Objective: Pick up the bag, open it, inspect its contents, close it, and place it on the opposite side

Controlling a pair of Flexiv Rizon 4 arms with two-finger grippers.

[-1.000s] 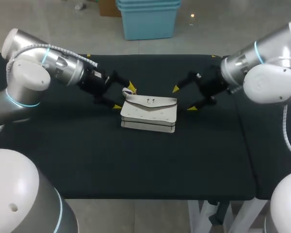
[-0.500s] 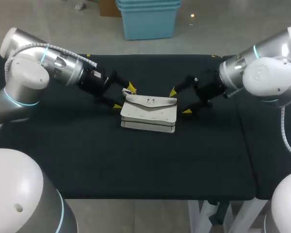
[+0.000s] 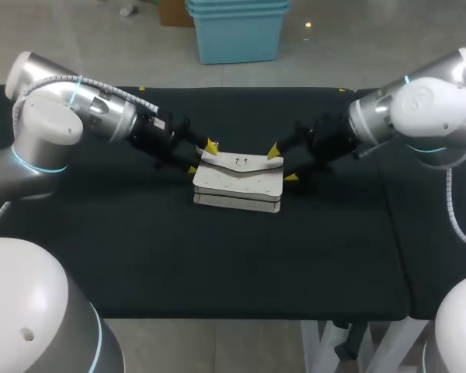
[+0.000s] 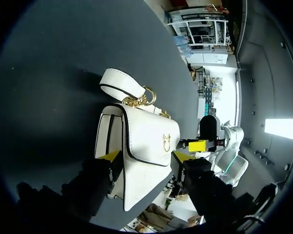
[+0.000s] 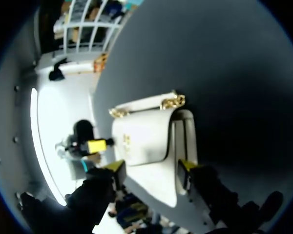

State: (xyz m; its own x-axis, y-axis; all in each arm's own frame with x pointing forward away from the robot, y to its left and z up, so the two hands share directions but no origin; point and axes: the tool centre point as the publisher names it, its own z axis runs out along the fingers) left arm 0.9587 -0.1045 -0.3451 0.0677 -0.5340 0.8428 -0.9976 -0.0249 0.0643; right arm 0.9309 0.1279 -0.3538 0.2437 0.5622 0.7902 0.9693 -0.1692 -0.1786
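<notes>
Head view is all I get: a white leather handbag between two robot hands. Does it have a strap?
Observer: Yes; the left wrist view shows a white strap folded behind the white leather handbag, joined by gold chain links.
Operator: Is the left hand gripping it?
Observer: No; the left hand is open, one yellow-tipped finger either side of the handbag's end.
Operator: And the right?
Observer: The right hand is open too, straddling the other end.

Bag (image 4: 141,146) corners nearest left claw (image 4: 146,157) covered by the claw itself, clasp (image 5: 127,141) ahead of right claw (image 5: 150,166) blurred but visible, bag underside unseen.
</notes>
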